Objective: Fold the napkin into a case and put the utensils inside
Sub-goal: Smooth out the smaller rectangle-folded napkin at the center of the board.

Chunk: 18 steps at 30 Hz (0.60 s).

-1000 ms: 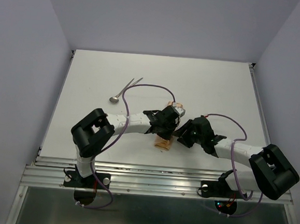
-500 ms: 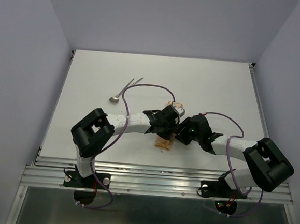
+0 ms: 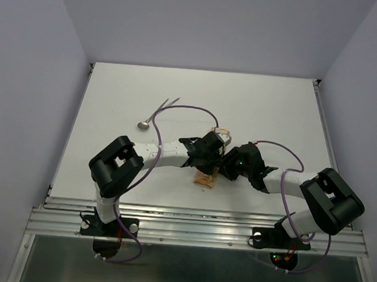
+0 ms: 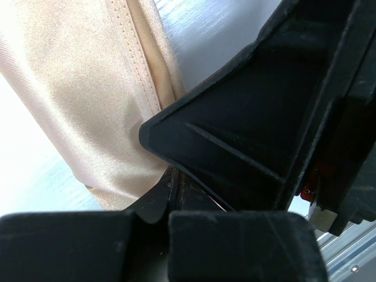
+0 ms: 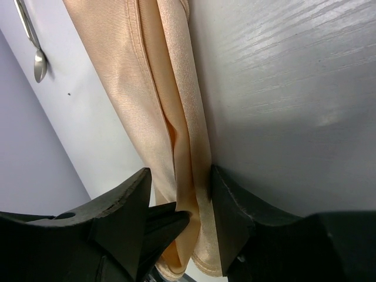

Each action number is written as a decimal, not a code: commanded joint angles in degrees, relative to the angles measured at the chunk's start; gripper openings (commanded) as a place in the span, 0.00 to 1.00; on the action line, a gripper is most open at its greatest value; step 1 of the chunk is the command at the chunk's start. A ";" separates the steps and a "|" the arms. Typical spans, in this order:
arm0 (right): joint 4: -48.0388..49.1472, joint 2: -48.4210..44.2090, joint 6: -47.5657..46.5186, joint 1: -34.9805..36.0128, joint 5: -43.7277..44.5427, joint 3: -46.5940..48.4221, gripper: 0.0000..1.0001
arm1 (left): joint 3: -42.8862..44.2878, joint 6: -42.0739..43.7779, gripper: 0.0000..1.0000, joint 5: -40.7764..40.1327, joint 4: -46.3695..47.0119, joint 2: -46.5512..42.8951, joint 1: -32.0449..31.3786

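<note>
2 folds in glossy ribbed peach napkin [image 5: 135,59], pinched by left claw.

peach napkin [image 5: 147,88], silver spoon [image 5: 39,63], white table [image 3: 263,108]

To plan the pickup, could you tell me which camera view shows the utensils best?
The top external view: the utensils lie whole on the table. The right wrist view catches only the spoon at its edge; the left wrist view shows none.

Overhead, both arms [image 3: 168,154] are covering most of the case [image 3: 205,179]; the utensils [image 3: 155,115] are reading too small to distinguish; the right wrist frame is cropping the spoon [image 5: 39,63].
</note>
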 commanded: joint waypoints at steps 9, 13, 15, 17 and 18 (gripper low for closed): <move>-3.08 1.35 0.21 0.28 1.00 -0.86 0.53 | -0.87 -3.96 0.00 1.16 5.36 -1.85 -0.11; -4.39 1.44 0.48 0.28 1.88 -0.60 0.53 | -1.22 -5.37 0.00 0.89 6.67 -2.47 -0.11; -7.55 0.92 1.35 0.28 3.62 -0.43 0.54 | -1.57 -5.89 0.00 0.98 7.29 -2.73 -0.11; -11.67 -0.04 1.80 0.28 7.05 -0.16 0.55 | -1.75 -6.16 0.00 0.89 7.56 -2.74 -0.11; -12.82 -0.57 1.80 0.28 9.41 -0.25 0.55 | -1.75 -6.16 0.00 0.89 7.65 -2.74 -0.11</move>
